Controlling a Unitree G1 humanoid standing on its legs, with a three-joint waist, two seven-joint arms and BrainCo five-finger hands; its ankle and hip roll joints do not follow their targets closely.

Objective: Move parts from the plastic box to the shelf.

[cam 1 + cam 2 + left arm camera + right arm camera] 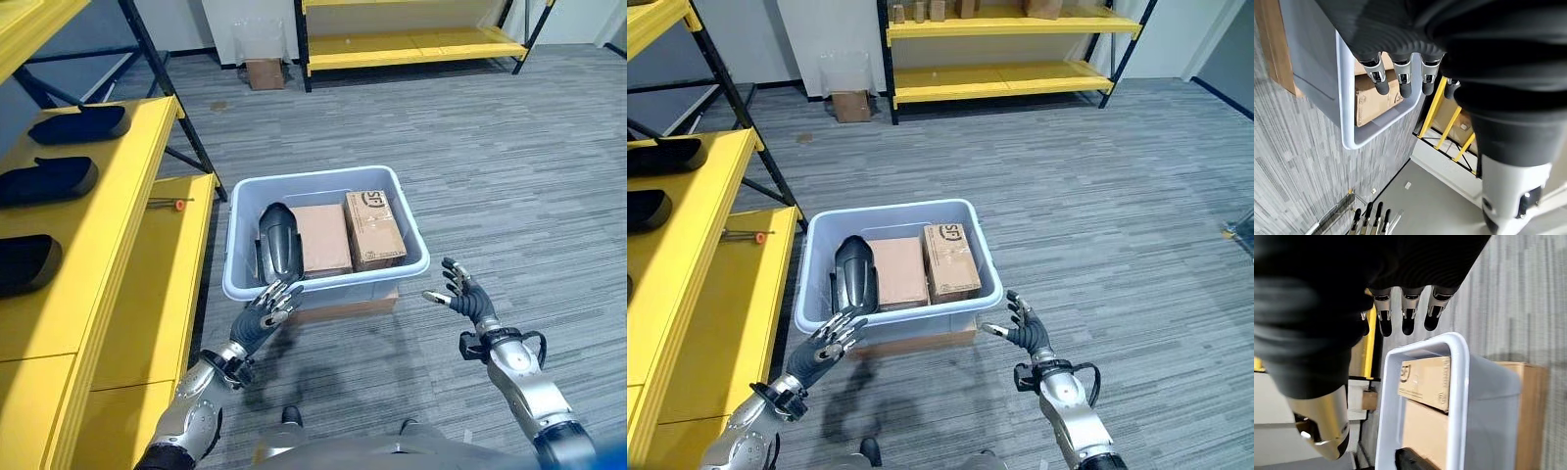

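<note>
Left hand (263,311): nearest to you, at the box's near-left corner, by the rim; its fingers (1380,83) are spread and fairly straight, apart, holding nothing. You cannot tell from the head views whether the tips touch the rim.
Right hand (463,298): off the box's near-right corner, clear of the wall, over the floor; its fingers (1406,320) are open and splayed, empty.
Dark part (277,241): your task's thing, a black curved shell lying lengthwise by the left inner wall of the box, just beyond the left hand.
Plastic box (392,273): pale blue-grey bin on the carpet, resting on a cardboard box (343,308) that sticks out under its near side.
Cartons in the box: a plain cardboard box (321,238) beside the dark part, and a printed cardboard box (373,228) to the right of it, both lying flat.
Shelf (108,206): yellow rack on your left; three dark parts (47,180) lie on its upper level, well apart from the bin. An orange-tipped tool (168,204) lies on the lower level.
Progress: by the look of it, partly done. Three parts are shelved, and one dark part is left in the box.
Next: you would likely need to close the left hand on the dark part.
</note>
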